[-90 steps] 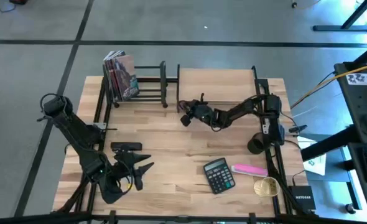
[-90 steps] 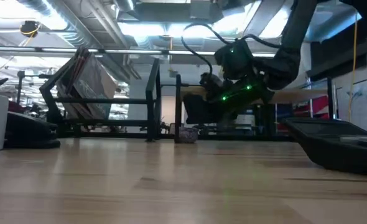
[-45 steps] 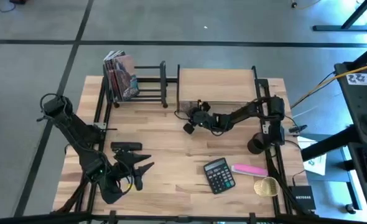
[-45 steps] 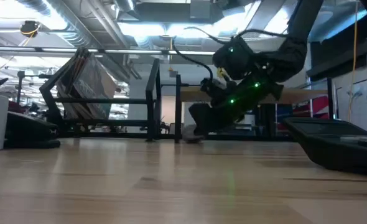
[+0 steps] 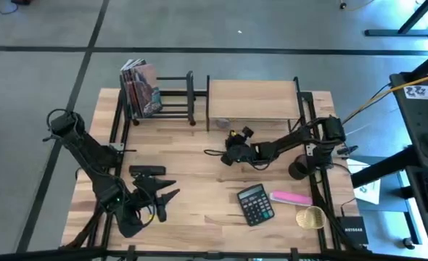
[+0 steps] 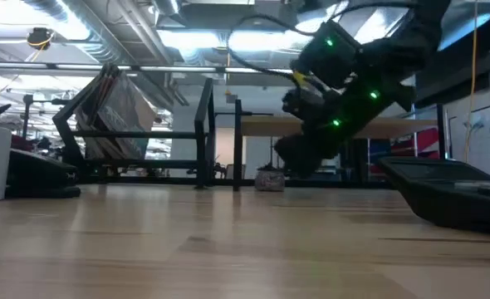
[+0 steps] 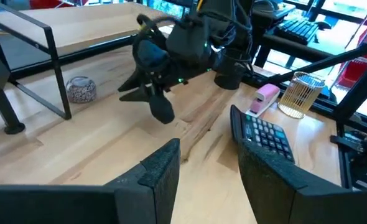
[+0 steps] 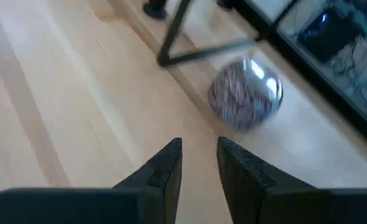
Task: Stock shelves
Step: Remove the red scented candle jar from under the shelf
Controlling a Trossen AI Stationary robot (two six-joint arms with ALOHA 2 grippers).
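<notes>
A small round glass jar (image 8: 244, 93) with brownish filling stands on its base on the tabletop, under the front left corner of the light-wood shelf (image 5: 254, 98), beside a black upright; it also shows in the low view as jar (image 6: 269, 178) and in the left wrist view as jar (image 7: 81, 89). My right gripper (image 5: 228, 142) hovers open just on the near side of it, fingers pointing at the jar and touching nothing. The black book rack (image 5: 174, 94) holds a few magazines (image 5: 141, 87) leaning at its left end. My left gripper (image 5: 165, 203) waits open near the table's near left.
A calculator (image 5: 255, 204), a pink object (image 5: 291, 197), a gold wire cup (image 5: 310, 216) and a black cup (image 5: 299, 170) sit at the near right. A black flat object (image 5: 147, 171) lies by my left arm. Bare wood lies in the table's middle.
My right gripper has drawn back from the shelf's left front corner toward the table's right and near edge, and has risen. The jar now stands free under the shelf's front edge, clear of the fingers.
</notes>
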